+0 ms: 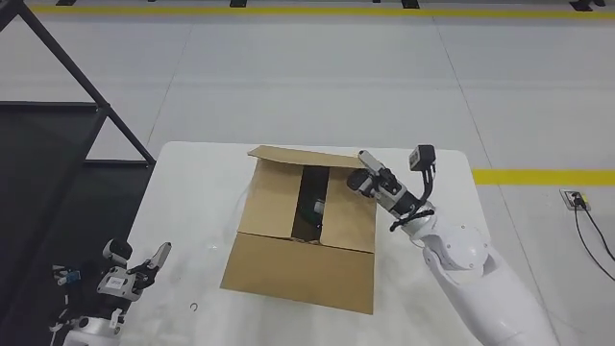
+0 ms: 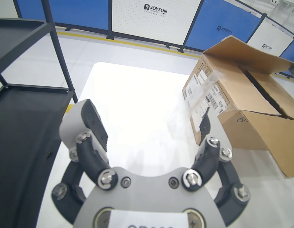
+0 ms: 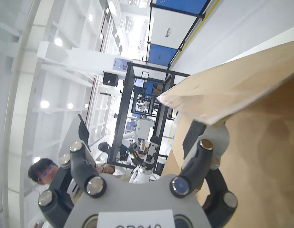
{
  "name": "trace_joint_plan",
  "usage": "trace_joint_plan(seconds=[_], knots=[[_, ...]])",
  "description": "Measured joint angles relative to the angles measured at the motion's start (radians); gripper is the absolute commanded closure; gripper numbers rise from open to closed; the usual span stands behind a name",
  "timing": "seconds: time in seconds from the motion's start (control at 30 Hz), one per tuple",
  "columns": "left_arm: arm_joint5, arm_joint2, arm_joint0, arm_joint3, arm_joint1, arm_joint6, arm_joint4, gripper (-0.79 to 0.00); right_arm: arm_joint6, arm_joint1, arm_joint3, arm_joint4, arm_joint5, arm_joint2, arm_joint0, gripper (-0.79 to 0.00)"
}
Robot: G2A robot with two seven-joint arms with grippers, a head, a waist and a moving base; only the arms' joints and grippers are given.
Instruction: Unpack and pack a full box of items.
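A cardboard box (image 1: 300, 245) sits at the middle of the white surface (image 1: 192, 183), its top flaps parted along a dark central gap; what lies inside cannot be made out. The far flap (image 1: 303, 159) stands raised. The right hand (image 1: 367, 169) hovers at the box's far right corner, spread wide and holding nothing, one fingertip (image 3: 193, 132) tucked behind a cardboard edge. The left hand (image 1: 139, 258) hangs at the surface's near left edge, well apart from the box, also wide and empty, facing the side of the box that carries labels (image 2: 208, 93). A black rack (image 1: 48, 183) stands beside the surface on the left.
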Motion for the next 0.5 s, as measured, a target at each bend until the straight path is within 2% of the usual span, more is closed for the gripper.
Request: trace_joint_plan(seconds=[0.1,0.37,0.5], knots=[[0.000,0.000,0.000,0.000,0.000,0.000,0.000,-0.785,-0.022,-0.017,0.043,0.045,0.038,-0.013,0.052,-0.785],[0.000,0.000,0.000,0.000,0.000,0.000,0.000,-0.785,-0.244,-0.065,0.154,0.043,0.061,-0.048,0.166,-0.785],[0.000,0.000,0.000,0.000,0.000,0.000,0.000,-0.785,-0.354,-0.097,0.237,-0.010,0.123,-0.095,0.242,-0.785]])
